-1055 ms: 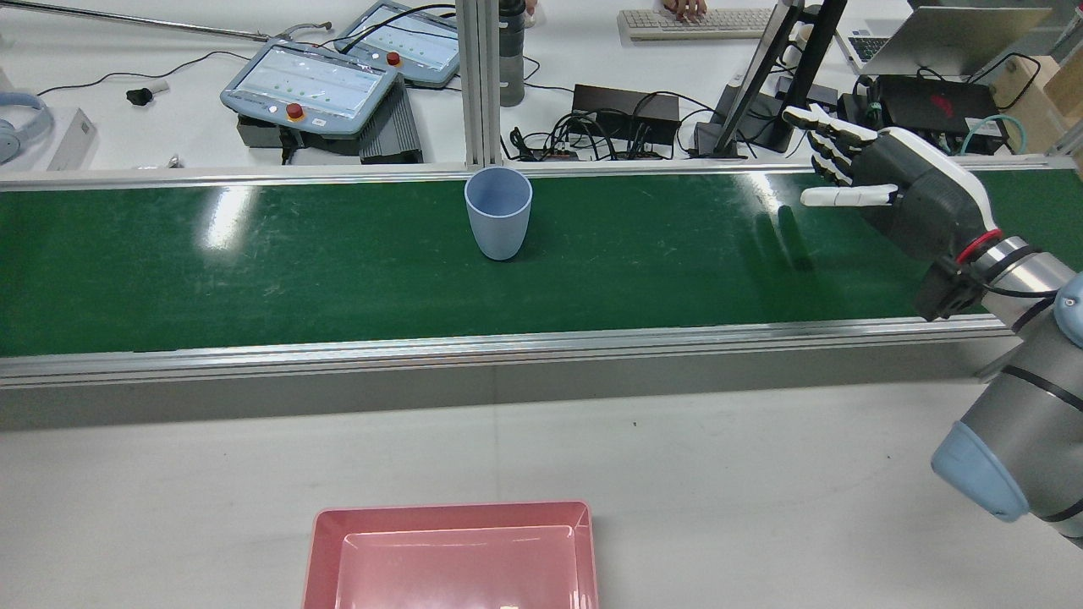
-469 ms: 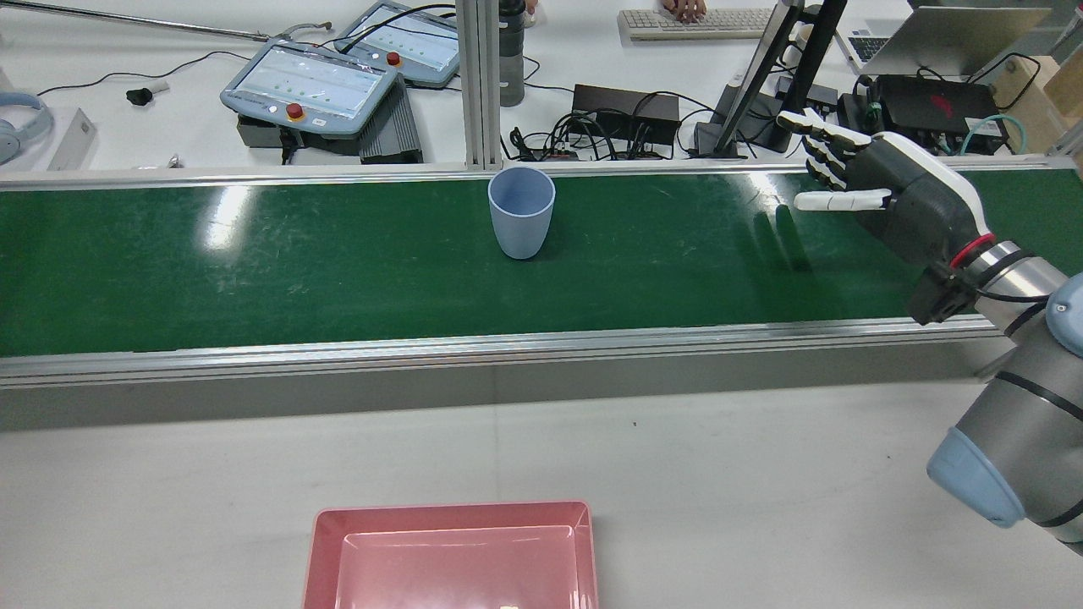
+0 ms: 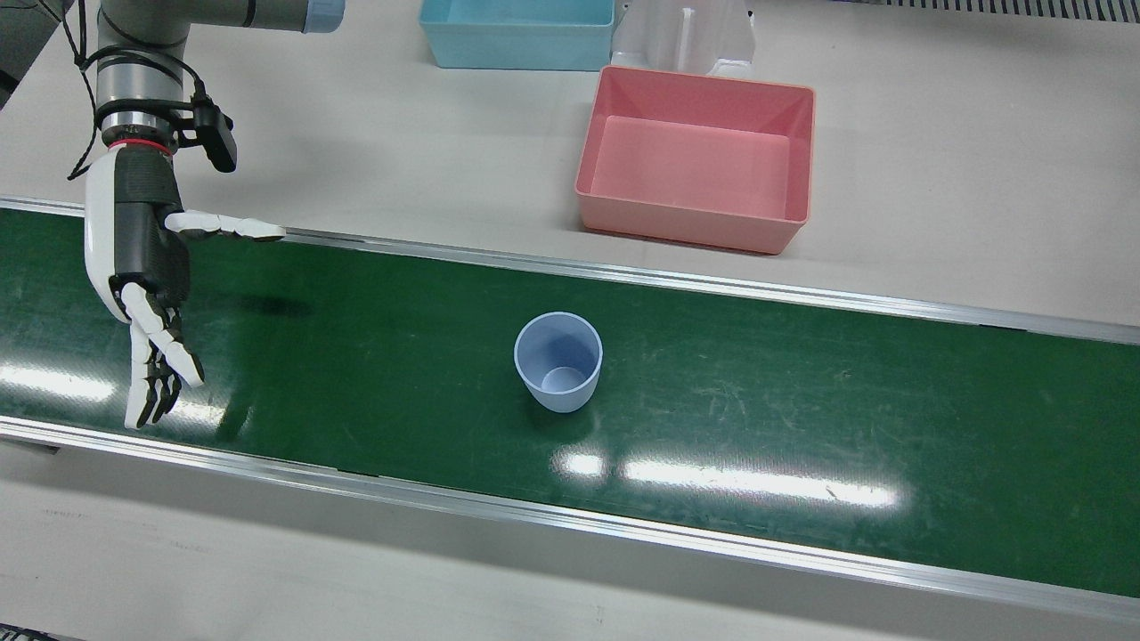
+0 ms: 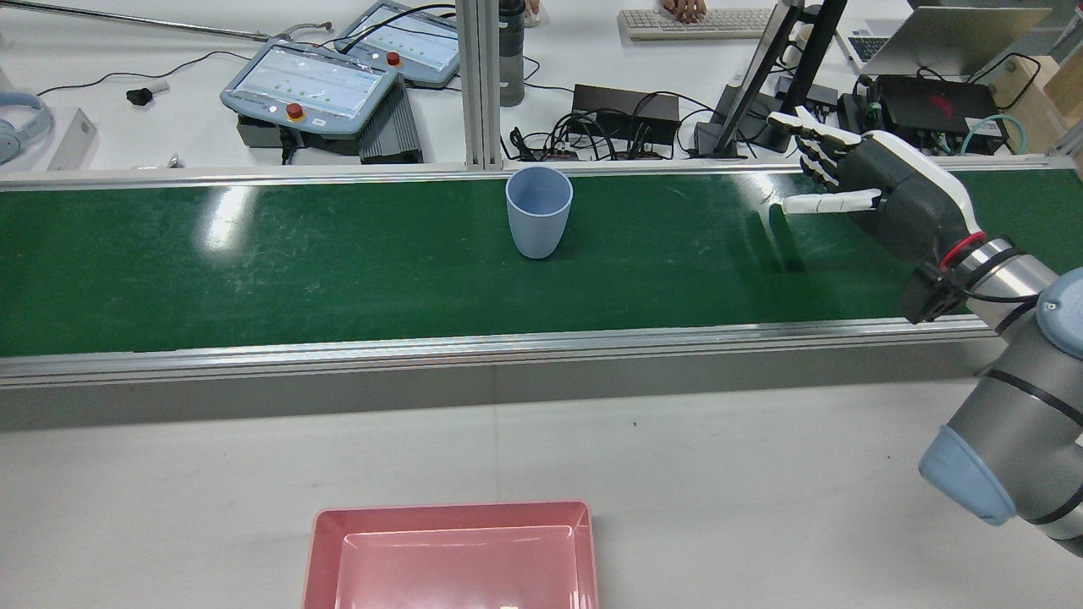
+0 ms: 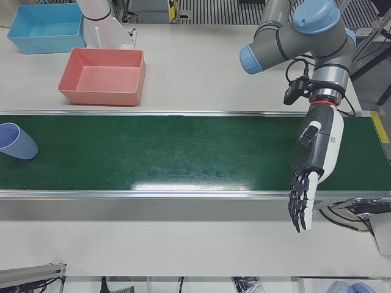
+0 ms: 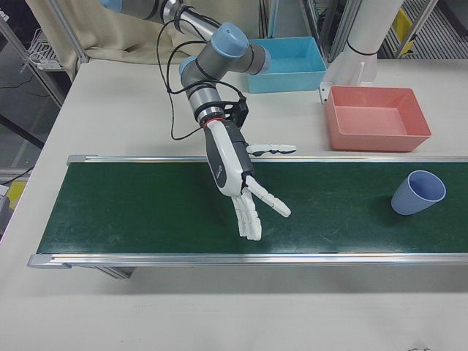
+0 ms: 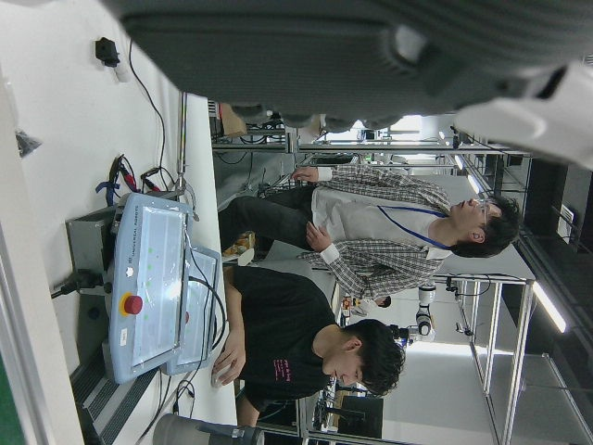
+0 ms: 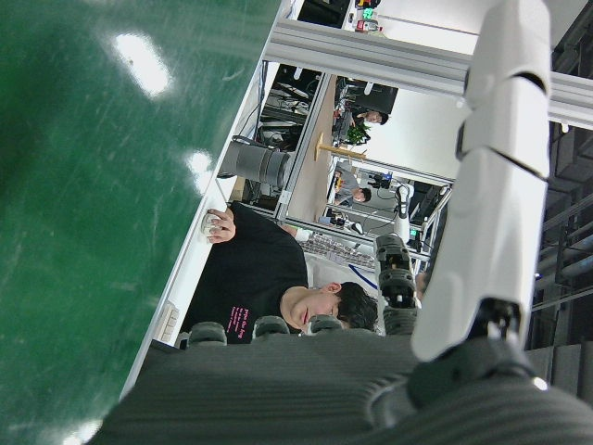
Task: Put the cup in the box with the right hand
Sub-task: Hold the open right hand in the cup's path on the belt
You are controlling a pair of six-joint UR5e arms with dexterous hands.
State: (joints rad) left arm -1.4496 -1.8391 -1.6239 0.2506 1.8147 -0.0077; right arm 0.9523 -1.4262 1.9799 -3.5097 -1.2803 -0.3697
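Seen from behind the robot, pale counter crossed from left to right by a long green belt between metal rails. Beyond the far rail, a desk cluttered with control pendants, cables and a keyboard.

Right arm reaching in from the right side and slanting out over the belt. Left arm out over the belt near its left end, shown only in the left-front view, forearm pointing away from the robot.

Pink box on the counter on the robot's near side of the belt, roughly midway along it, apart from the rail. Blue box nearer the pedestals, beside the pink one.

Right hand wide open above the belt's right part, fingers stretched toward the far rail, thumb out sideways toward the cup, nothing held. Left hand also open and empty, fingers straight and close together, tips past the far rail.

Light blue cup upright on the belt about midway between the rails, mouth up, well left of the right hand and touched by neither hand.
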